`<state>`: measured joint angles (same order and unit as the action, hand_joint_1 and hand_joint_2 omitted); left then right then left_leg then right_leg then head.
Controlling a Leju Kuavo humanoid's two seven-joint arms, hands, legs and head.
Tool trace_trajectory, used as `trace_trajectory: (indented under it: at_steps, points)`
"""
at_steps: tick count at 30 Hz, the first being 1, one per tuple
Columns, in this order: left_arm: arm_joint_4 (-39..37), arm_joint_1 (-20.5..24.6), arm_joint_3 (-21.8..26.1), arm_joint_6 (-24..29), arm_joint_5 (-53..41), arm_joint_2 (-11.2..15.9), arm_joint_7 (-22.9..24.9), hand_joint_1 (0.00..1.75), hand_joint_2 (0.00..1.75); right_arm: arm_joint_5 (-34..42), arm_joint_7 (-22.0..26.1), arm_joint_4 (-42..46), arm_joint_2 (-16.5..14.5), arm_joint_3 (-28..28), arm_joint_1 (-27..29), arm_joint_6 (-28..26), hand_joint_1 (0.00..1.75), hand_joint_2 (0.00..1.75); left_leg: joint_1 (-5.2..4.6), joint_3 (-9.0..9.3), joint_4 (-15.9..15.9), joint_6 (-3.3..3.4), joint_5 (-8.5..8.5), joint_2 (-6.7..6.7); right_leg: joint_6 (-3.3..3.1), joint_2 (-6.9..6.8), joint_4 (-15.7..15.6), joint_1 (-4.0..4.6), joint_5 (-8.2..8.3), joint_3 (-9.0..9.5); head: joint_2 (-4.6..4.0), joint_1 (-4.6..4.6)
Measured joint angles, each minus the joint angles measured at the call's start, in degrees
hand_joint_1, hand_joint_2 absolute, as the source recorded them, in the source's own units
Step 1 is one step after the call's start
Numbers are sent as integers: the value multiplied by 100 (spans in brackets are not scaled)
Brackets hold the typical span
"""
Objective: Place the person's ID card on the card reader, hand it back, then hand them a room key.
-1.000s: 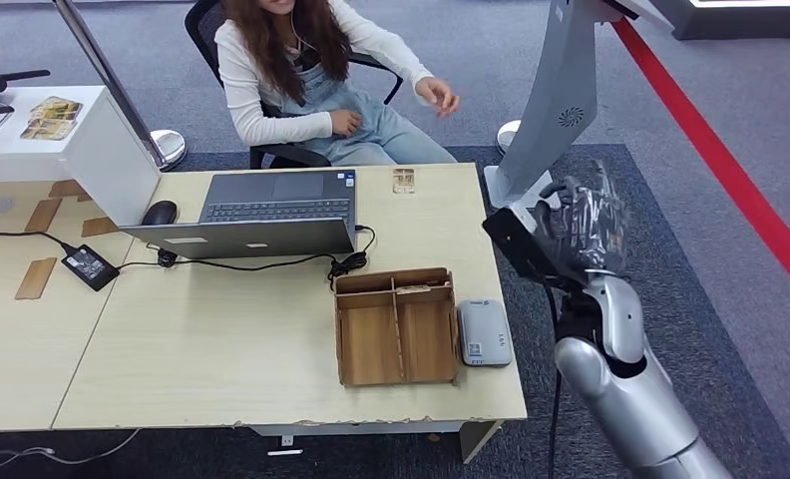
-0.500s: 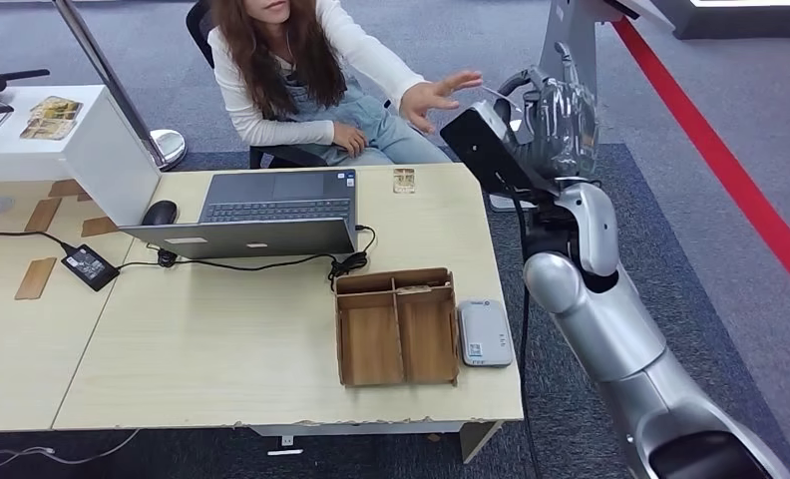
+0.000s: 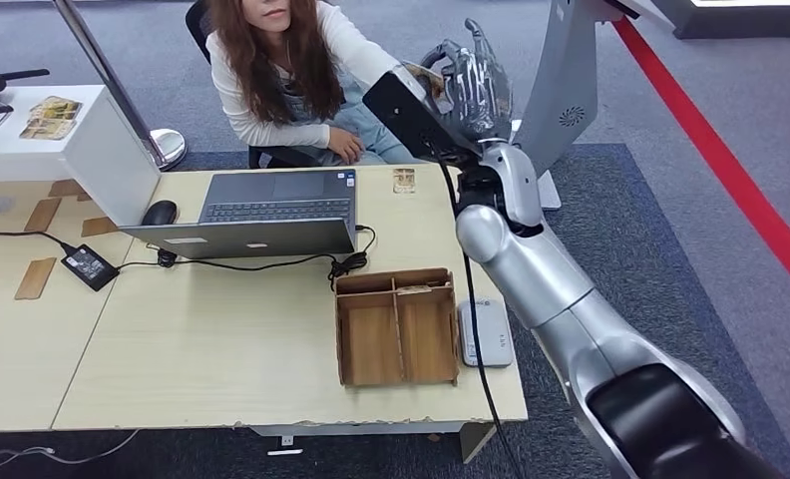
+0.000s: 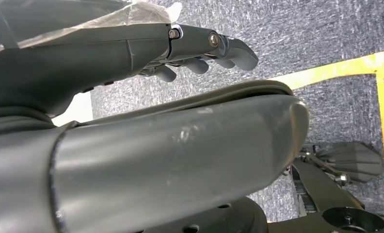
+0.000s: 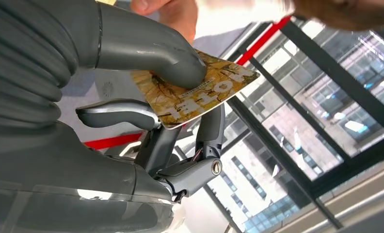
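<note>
Item: room key (image 5: 195, 90) — your right hand (image 3: 466, 80) pinches it by one edge; a shallow pinch may drop it before the person (image 3: 281, 70) takes hold.

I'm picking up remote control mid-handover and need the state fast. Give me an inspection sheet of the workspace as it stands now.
Surface: light wooden desk, front edge chipped.
Job's things: room key card printed HOTEL, held up toward the seated person; card reader on the desk beside the wooden tray, nothing on it; another card lies at the far edge.
Clutter: laptop, mouse, wooden pieces on the left desk.
Hands: right hand pinches the key card under its thumb; left hand hangs over the carpet, holding nothing.
Cables: laptop cord with power brick; black cable along the right arm.
Surroundings: grey carpet, red floor line, kiosk stand.
</note>
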<state>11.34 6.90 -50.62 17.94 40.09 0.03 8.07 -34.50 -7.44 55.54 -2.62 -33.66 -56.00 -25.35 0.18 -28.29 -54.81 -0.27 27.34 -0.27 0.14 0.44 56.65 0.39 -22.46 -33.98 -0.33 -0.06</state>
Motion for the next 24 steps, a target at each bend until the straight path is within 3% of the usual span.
trace_trajectory:
  at_steps: [6, 10, 24]
  points:
    - [-3, -24, 0, -2, 29, 43, 20, 0, 0, 221, 171, -651, -380, -88, -126, -41, 172, 175, 0, -3, 0, -1, -1, -1, 0, -2, 0, 1, 0, -6, 0, -1]
    - [-4, -36, -1, 4, 22, 71, 8, 0, 0, 381, 256, -943, -527, -131, -158, -51, 2, 175, 0, -9, 0, -1, 0, -1, 0, -2, 1, 1, 0, -15, 0, 1]
    - [-7, -62, -2, 139, 184, 126, -252, 0, 0, 1028, 693, -1182, -732, -156, -266, -178, 0, 175, -2, -5, -1, -1, -1, 1, -1, 0, -1, 0, 0, -16, 1, -1]
